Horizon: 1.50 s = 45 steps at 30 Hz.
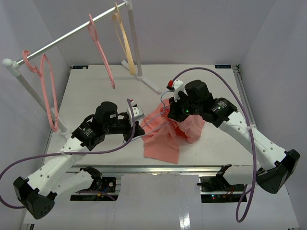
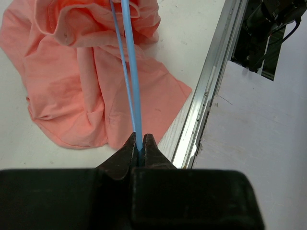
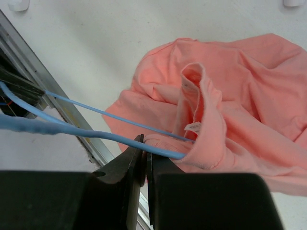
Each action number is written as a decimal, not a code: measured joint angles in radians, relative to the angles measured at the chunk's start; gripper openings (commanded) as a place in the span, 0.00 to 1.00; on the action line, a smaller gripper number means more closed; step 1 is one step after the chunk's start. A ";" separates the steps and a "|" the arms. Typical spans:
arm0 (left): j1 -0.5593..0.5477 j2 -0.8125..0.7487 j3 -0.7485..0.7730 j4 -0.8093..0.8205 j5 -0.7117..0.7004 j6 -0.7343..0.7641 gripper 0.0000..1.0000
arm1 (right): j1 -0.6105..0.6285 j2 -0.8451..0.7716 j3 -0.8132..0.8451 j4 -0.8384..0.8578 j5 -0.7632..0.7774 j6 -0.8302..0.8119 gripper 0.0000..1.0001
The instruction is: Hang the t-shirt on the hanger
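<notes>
- Item: salmon-pink, soft cloth short-sleeved t-shirt (image 1: 163, 143), plain. It lay crumpled on the white table (image 1: 96, 91) near the front edge, between the two arms. Its upper part was bunched and raised toward the right arm, and its lower part was spread flat toward the table's metal rail.
- Item: thin light-blue wire hanger (image 2: 130, 72). It was held off the table, running from the left arm across to the shirt. In the right wrist view one wire end passed into a fold of the cloth beside the neck label.
- Handling, t-shirt: judged light, limp and prone to sagging and sliding off a thin wire. The best hold is likely the firmer collar or hem edge, pinched so the opening stays wide for the wire.
- Handling, hanger: judged light, springy and slippery in the fingers. It is probably best gripped low on the frame, away from the end being threaded.
- Left claw (image 2: 140, 146): jaws were fully closed, clamping the hanger wire at the tips.
- Right claw (image 3: 145, 152): jaws were almost together with only a slit between them. They appeared to pinch a fold of the t-shirt just where the wire crossed the tips. Whether the wire was also caught could not be told.
</notes>
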 measured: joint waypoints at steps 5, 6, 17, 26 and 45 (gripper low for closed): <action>0.001 -0.002 -0.021 0.030 -0.002 -0.001 0.00 | 0.029 -0.022 0.000 0.005 0.046 0.016 0.10; 0.000 -0.005 -0.025 0.036 -0.005 -0.002 0.00 | 0.033 -0.031 0.000 0.001 0.088 0.024 0.10; -0.002 -0.053 0.060 -0.095 -0.137 0.013 0.00 | 0.036 -0.067 0.099 -0.158 0.511 0.073 0.10; -0.004 -0.088 0.103 -0.151 -0.080 0.065 0.00 | 0.016 -0.051 0.185 -0.179 0.538 0.015 0.11; -0.004 -0.007 0.065 -0.029 0.033 0.161 0.00 | 0.001 -0.014 0.147 -0.081 0.266 -0.171 0.10</action>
